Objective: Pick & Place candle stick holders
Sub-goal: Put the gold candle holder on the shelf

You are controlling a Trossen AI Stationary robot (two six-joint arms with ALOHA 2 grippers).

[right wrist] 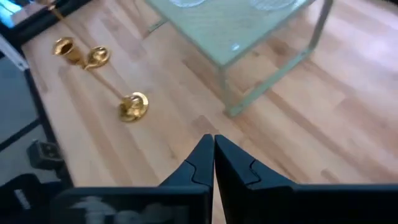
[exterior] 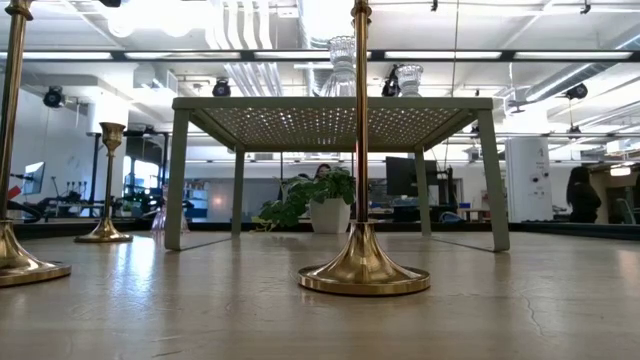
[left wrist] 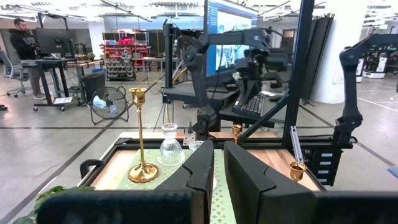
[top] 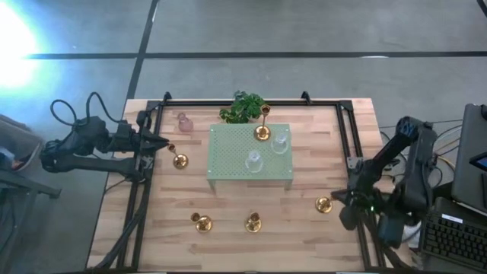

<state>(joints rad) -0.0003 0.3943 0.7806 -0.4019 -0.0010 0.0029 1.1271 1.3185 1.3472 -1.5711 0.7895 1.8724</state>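
Between picks. Stand [top: 228,164] carries 1 brass holder [top: 262,132] and 2 clear glass holders [top: 253,160]. Pink glass holder [top: 183,122] and 4 brass holders [top: 179,160] sit on the bench [top: 304,228]. Left gripper [top: 156,142] nearly closed, empty, at bench's left edge; right gripper [right wrist: 213,163] closed, empty. Next, probably: open, descend on nearest brass holder.

I see pale green perforated stand [top: 228,164] mid-tabletop, carrying one tall gold brass holder [top: 262,132] and two clear glass holders [top: 254,160] | leafy green plant [top: 243,107] behind it by the far edge | pink glass holder [top: 183,123] toward the far-left corner | three brass holders [top: 202,222] along the near edge
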